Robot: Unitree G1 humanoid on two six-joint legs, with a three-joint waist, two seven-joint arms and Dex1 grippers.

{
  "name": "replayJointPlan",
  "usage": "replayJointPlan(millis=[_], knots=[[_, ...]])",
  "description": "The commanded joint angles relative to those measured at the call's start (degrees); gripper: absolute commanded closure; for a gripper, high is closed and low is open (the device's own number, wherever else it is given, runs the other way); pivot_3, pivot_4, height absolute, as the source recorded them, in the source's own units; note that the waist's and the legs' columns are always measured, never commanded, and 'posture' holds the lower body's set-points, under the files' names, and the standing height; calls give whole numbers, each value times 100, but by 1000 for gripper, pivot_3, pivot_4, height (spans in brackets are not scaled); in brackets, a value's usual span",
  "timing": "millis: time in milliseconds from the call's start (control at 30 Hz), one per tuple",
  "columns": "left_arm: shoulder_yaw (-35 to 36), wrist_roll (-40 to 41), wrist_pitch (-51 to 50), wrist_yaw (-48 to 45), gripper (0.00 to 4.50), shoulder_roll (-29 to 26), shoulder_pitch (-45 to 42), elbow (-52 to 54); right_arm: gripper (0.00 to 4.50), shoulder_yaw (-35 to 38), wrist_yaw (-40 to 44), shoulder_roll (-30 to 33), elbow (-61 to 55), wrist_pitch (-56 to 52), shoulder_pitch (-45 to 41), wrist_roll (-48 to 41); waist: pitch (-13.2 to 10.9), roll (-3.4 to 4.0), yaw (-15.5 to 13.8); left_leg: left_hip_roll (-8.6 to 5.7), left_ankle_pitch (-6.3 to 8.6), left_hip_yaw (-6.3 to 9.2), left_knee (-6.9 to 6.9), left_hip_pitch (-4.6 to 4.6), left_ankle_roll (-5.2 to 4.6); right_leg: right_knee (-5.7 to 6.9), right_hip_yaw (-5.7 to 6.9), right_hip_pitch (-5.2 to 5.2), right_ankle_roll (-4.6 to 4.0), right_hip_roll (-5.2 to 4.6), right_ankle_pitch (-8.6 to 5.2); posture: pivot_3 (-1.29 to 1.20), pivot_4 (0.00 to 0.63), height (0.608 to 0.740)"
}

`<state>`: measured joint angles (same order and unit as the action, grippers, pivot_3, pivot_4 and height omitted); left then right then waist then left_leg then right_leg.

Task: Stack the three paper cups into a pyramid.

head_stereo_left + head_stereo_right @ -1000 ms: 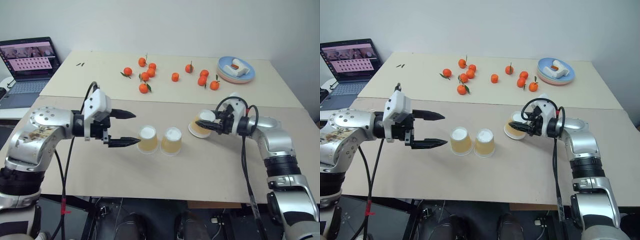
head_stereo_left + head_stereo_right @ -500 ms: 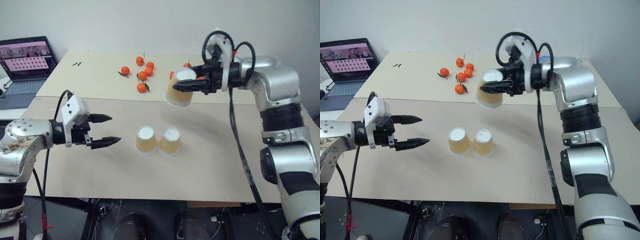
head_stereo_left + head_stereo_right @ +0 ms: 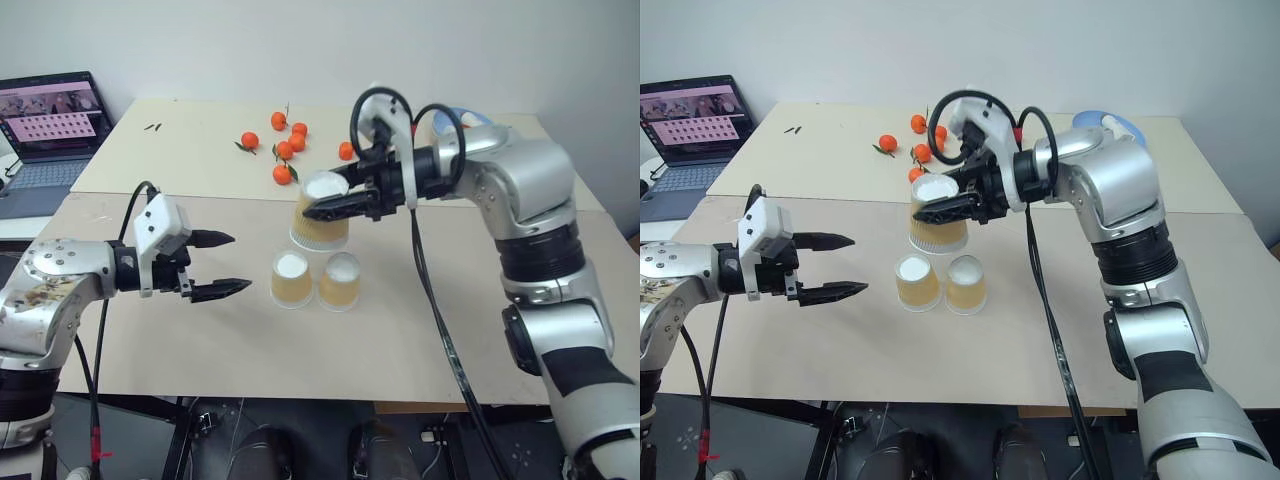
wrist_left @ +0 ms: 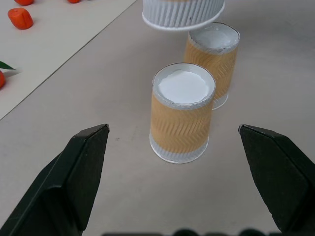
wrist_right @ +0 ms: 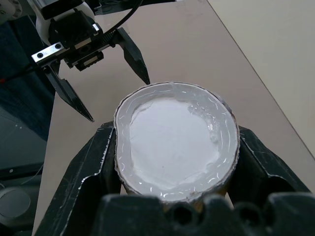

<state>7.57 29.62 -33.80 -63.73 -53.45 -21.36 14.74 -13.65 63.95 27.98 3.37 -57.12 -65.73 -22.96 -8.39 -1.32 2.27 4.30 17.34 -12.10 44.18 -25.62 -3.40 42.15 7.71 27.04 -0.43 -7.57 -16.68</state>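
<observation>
Cup-carrying above base pair.
Gripping third cup (image 3: 320, 213) inverted in right gripper (image 3: 322, 203), hovering over two touching cups (image 3: 316, 279) on table (image 3: 430, 330); squeezing thin, light, crushable paper near stiffer base; keeping left gripper (image 3: 226, 264) spread wide, empty.

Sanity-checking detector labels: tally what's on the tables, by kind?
paper cups: 3
tangerines: 7 visible, more may be hidden
laptop: 1
blue plate, partly hidden: 1
Total: 12 visible
</observation>
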Motion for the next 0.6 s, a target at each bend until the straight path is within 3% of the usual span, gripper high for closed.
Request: replayJointPlan(millis=[33,600], knots=[[33,66,116,-33,0,0,-136,119,1942,-67,-51,-24,-298,11,64,-72,0,0,4,0,0,0,0,0,0,0,0,0,0,0,0,0,150,680],[35,41,182,-109,0,-26,-182,14,1942,-246,-62,65,-22,357,383,85,0,0,6,1,0,-1,1,3,0,1,-1,-1,0,1,0,0,150,680]])
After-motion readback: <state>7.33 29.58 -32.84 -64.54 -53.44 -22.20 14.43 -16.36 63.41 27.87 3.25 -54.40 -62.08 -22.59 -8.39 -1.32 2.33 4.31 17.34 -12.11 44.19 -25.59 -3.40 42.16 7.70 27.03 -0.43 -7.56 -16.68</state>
